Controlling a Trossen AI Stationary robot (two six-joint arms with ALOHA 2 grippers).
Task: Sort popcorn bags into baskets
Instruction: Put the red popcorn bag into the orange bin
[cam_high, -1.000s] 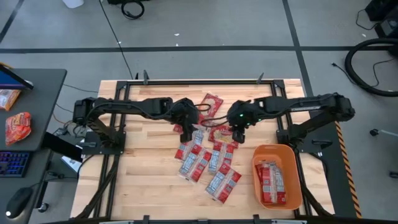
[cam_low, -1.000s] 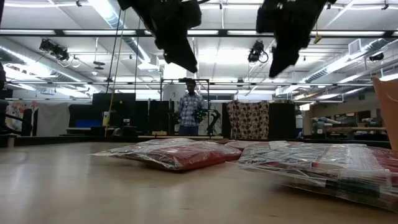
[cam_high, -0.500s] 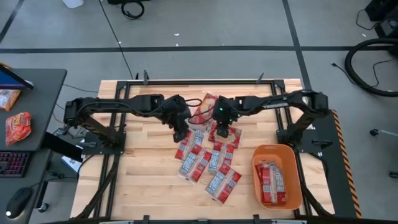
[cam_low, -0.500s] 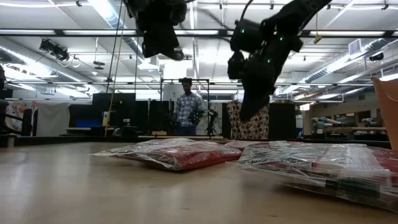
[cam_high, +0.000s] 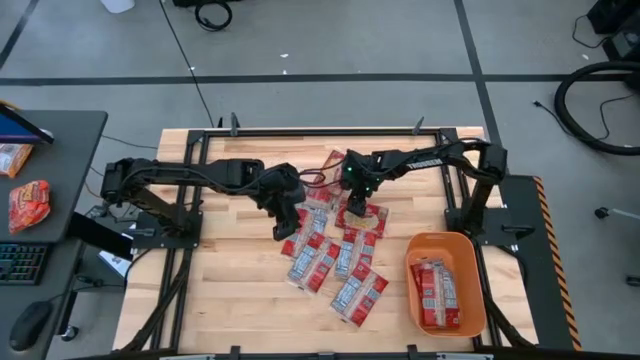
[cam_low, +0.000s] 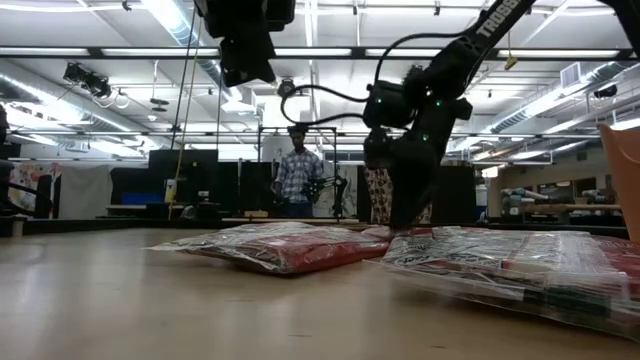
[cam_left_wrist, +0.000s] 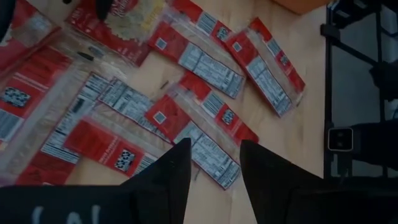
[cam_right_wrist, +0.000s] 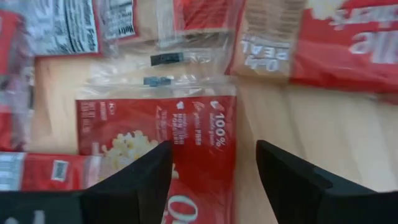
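- Landmark for everything here: the heap of popcorn bags (cam_high: 330, 250), flat glossy red packets with white-grey label panels, spread over the middle of the wooden table (cam_high: 230, 290). Butcher-block planks, dark metal frame around it.
- Left of the table sits a dark side desk (cam_high: 55, 150) with a crinkly orange-red snack bag (cam_high: 28, 204) on it, well away from the heap.
- Left gripper (cam_high: 284, 219) hangs over the heap's left edge. In its wrist view the two dark fingers (cam_left_wrist: 166, 180) stand apart with nothing between them, packets spread flat below.
- Bare wood left of the heap and in front of it, so plenty of room there.
- Right gripper (cam_high: 356, 203) is down low at the heap's far side, over a larger red bag picturing yellow popcorn (cam_right_wrist: 163, 149). Its fingers (cam_right_wrist: 140, 177) are apart on either side of one edge of that bag, not gripping it.
- Right of the heap: orange plastic tub (cam_high: 446, 243), rounded corners, low walls, a few packets (cam_high: 436, 292) already lying inside.
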